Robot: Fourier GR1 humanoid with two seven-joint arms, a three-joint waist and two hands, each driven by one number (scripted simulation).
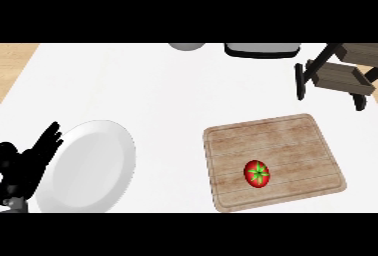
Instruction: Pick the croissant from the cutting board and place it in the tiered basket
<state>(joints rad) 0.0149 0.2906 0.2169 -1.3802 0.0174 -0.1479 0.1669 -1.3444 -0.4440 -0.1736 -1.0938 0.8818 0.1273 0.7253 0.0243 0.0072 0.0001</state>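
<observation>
A wooden cutting board (288,135) lies at the right of the white counter. On its near half sits a red tomato (257,173) with a green stem; no croissant shows on the board. The tiered basket (341,75), wooden trays on a black frame, stands at the far right. My left hand (26,165) shows at the left edge, fingers straight and pointing up, resting beside the plate. My right hand is out of view.
A large white plate (88,167) lies at the near left, next to my left hand. A grey round object (187,46) and a dark-rimmed white item (262,49) sit at the far edge. The wooden floor (16,60) shows at far left.
</observation>
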